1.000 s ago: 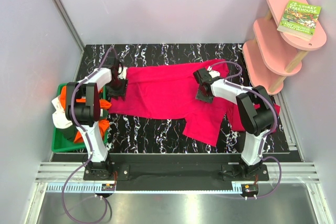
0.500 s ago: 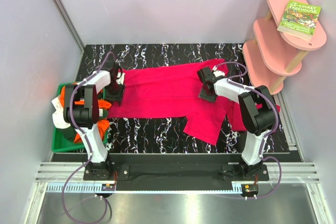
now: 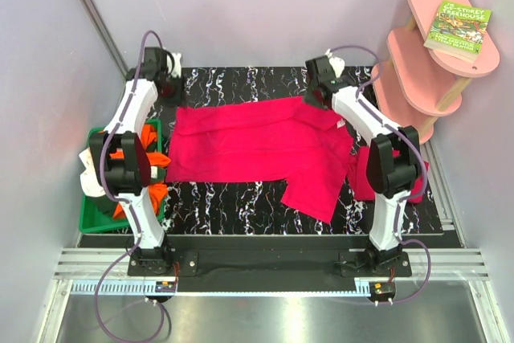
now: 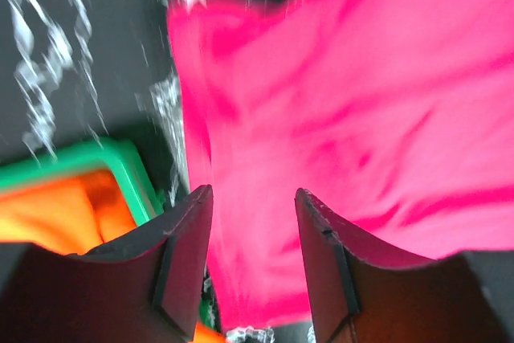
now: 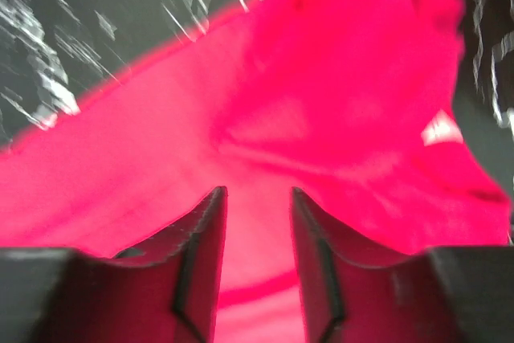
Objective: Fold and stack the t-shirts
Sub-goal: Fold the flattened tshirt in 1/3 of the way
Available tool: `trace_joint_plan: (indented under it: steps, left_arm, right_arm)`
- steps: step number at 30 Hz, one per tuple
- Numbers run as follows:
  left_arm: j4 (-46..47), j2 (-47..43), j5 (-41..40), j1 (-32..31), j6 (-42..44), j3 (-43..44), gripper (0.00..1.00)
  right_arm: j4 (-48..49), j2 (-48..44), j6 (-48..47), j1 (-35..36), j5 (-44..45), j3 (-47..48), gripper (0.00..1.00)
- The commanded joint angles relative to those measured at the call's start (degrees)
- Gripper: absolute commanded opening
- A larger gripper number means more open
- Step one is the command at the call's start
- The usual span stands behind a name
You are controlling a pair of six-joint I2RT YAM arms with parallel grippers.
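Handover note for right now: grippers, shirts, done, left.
Left gripper: open, empty, near the crimson shirt's far left corner.
Right gripper: open, empty, near its far right edge.
Shirt lies spread on the table, one sleeve toward the arms. More crimson cloth under the right arm.
Orange shirt and white shirt sit bunched in the green tray.
Done: nothing stacked. Left: fold the spread shirt and those in the tray, stack.

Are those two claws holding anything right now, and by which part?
Nothing is held. The left claw and the right claw both hang open above the spread crimson-pink t-shirt, with no cloth pinched in either.
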State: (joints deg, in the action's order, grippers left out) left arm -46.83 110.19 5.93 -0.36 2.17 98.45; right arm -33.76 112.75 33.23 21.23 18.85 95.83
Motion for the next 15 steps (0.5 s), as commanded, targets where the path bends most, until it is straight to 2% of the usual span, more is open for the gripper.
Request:
trace_joint_plan:
  steps: [1, 2, 3, 4, 5, 7, 8, 15]
  left_arm:
    - [0.07, 8.01, 2.59, -0.08, -2.09, 7.71, 0.45]
    - [-0.19, 9.24, 1.46, -0.60, -1.48, 9.20, 0.43]
    - [-0.02, 11.08, 0.93, -0.78, -1.12, 9.47, 0.39]
    - [-0.02, 11.88, 1.18, -0.78, -0.51, 9.91, 0.27]
    - [-0.10, 12.67, 1.27, -0.78, 0.37, 10.52, 0.23]
    - [-0.02, 14.69, 1.45, -0.78, 0.99, 11.75, 0.08]
    - [-0.02, 15.92, 1.54, -0.87, 1.69, 12.02, 0.06]
    - [-0.11, 20.06, 0.92, -0.96, 2.22, 14.13, 0.05]
  right_arm:
    - [-2.45, 5.97, -5.36, -1.46, -0.04, 8.04, 0.37]
    - [-2.45, 6.69, -5.81, -1.63, -0.04, 8.49, 0.31]
    - [-2.37, 7.39, -6.07, -1.81, -0.13, 8.84, 0.13]
    - [-2.45, 8.79, -6.77, -2.16, -0.13, 9.37, 0.05]
    - [-2.54, 9.50, -6.95, -2.42, 0.04, 9.63, 0.00]
    - [-2.54, 11.17, -7.30, -2.69, 0.22, 9.90, 0.00]
    - [-2.54, 11.70, -7.22, -3.04, 0.13, 10.07, 0.00]
    - [-2.72, 16.70, -7.04, -4.53, -0.04, 13.06, 0.00]
